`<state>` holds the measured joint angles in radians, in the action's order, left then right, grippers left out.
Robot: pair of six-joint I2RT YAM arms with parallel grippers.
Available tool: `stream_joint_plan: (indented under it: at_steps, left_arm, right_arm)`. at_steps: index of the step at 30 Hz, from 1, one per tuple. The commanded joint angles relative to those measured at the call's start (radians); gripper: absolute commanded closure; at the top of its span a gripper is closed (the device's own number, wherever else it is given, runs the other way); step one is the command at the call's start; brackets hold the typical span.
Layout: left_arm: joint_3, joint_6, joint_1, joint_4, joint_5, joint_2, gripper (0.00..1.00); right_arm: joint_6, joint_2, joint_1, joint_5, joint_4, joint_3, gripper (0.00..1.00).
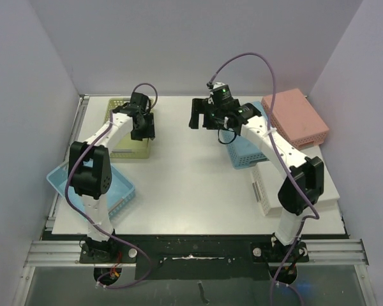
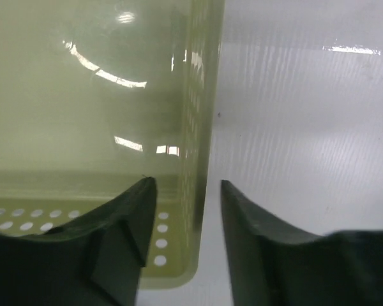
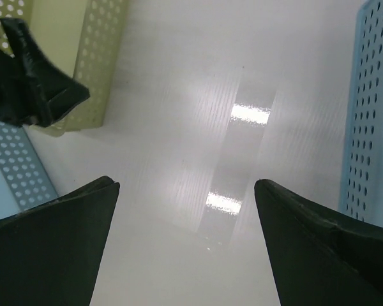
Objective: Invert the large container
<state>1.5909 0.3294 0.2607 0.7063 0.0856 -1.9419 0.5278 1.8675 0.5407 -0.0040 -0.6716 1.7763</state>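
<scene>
At desk [image 1: 191, 191] far-left, L tool [image 2: 188, 185] straddles, jaws apart, sidewall of large container [image 2: 201, 95], a fit hold: prob. light, stiff, slick plastic; R tool [image 3: 186, 185] gapes.

1 worktop [image 1: 191, 185], 5 baskets: 1 yellow-green basket [image 1: 134, 148], 2 blue, left blue basket [image 1: 122, 191] in front of it, right blue basket [image 1: 246, 154] right of it, 1 pink basket [image 1: 297, 118], 1 white basket [image 1: 266, 191], 2 arms, left arm [image 1: 89, 169], right arm [image 1: 287, 159]

Plain pale walls [image 1: 179, 44] around a glossy white table [image 1: 191, 191]
</scene>
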Motion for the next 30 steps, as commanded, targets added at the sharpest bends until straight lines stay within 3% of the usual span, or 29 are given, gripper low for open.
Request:
stream_joint_plan:
  at_steps: [1, 4, 5, 10, 14, 17, 22, 26, 30]
  left_arm:
    - [0.111, -0.015, 0.019, -0.031, 0.032, -0.047, 0.62]
    - [0.157, -0.015, 0.046, -0.027, 0.023, -0.056, 0.94]
    - [0.180, -0.016, 0.059, -0.017, 0.015, -0.053, 1.00]
    - [0.336, -0.019, 0.134, 0.026, -0.131, -0.014, 1.00]
    - [0.392, 0.054, 0.148, 0.023, -0.399, 0.033, 1.00]
    - [0.264, 0.177, 0.137, -0.126, -0.587, 0.123, 1.00]
    - [-0.120, 0.531, 0.127, -0.649, -0.821, 0.281, 1.00]
    - [-0.356, 0.809, 0.129, -1.013, -0.885, 0.352, 1.00]
    - [-0.495, 0.910, 0.128, -1.174, -0.897, 0.362, 1.00]
  right_arm:
    - [0.025, -0.120, -0.024, 0.006, 0.066, -0.119, 0.07]
    - [0.038, -0.186, -0.028, 0.029, 0.064, -0.183, 0.07]
    - [0.043, -0.207, -0.031, 0.037, 0.065, -0.200, 0.07]
    - [0.057, -0.299, -0.065, 0.071, 0.054, -0.276, 0.06]
    - [0.063, -0.382, -0.107, 0.118, 0.038, -0.332, 0.06]
    - [0.070, -0.450, -0.139, 0.153, 0.030, -0.374, 0.05]
    - [0.074, -0.544, -0.192, 0.188, 0.020, -0.415, 0.04]
    - [0.068, -0.578, -0.210, 0.203, 0.012, -0.423, 0.03]
    - [0.074, -0.576, -0.211, 0.191, 0.015, -0.433, 0.03]
